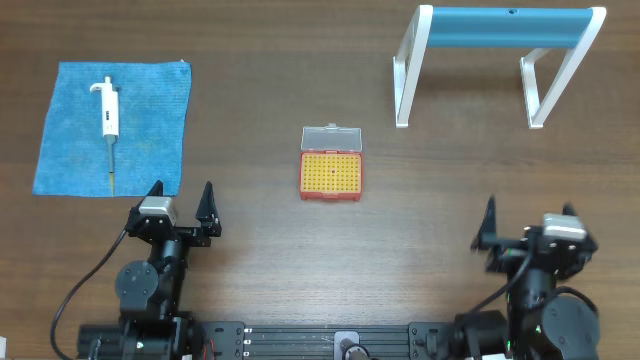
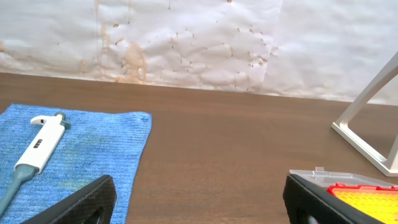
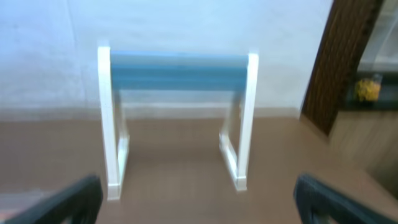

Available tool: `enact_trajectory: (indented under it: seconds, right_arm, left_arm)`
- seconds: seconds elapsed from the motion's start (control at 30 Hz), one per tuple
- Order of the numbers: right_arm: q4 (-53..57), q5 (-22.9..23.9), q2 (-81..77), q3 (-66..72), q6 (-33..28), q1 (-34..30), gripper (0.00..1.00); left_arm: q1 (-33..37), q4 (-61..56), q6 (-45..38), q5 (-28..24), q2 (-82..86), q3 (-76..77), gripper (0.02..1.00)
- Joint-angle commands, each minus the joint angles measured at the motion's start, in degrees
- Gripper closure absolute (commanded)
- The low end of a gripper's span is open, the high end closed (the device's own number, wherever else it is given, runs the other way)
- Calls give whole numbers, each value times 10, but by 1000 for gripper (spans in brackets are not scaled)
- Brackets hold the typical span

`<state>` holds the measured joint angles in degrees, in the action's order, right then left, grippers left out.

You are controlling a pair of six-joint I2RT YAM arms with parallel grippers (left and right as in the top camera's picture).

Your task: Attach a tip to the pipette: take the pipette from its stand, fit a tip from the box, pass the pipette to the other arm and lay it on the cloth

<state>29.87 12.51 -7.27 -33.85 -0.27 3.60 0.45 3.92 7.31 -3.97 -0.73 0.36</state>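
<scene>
The white pipette (image 1: 106, 115) lies lengthwise on the blue cloth (image 1: 150, 120) at the table's far left, a yellowish tip (image 1: 110, 180) on its lower end. It also lies on the cloth (image 2: 106, 149) in the left wrist view, as pipette (image 2: 38, 149). The red tip box (image 1: 331, 175) with yellow tips stands open mid-table; its corner (image 2: 360, 193) shows beside the left fingers. The blue-and-white stand (image 1: 500, 60) is at the far right, bare, and faces the right wrist camera as stand (image 3: 177, 118). My left gripper (image 1: 182, 200) is open below the cloth. My right gripper (image 1: 525, 225) is open near its base.
Bare brown tabletop lies between the cloth, the tip box and the stand. A pale papered wall (image 2: 199, 43) runs behind the table. A dark wooden door frame (image 3: 339, 62) stands to the right beyond the stand.
</scene>
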Motion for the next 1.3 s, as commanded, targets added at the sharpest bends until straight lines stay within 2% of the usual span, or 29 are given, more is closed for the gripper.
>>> enact_trajectory:
  seconds: [0.03, 0.13, 0.27, 0.43, 0.63, 1.3]
  right_arm:
    - [-181, -149, 7, 133, -2, -79, 9]
    - [-267, -149, 28, 223, -2, -72, 9]
    - [-322, -150, 56, 297, -2, -64, 9]
    - [-323, -150, 67, 334, -2, -51, 9]
    - [-258, -150, 72, 336, -2, -50, 12]
    - [-258, -147, 71, 336, -2, -50, 9]
  left_arm:
    - [3, 6, -5, 8, 5, 0, 150]
    - [2, 6, -5, 8, 5, 0, 150]
    - [2, 6, -5, 8, 5, 0, 150]
    - [2, 6, -5, 8, 5, 0, 150]
    - [2, 6, -5, 8, 5, 0, 150]
    - [2, 6, -5, 8, 5, 0, 150]
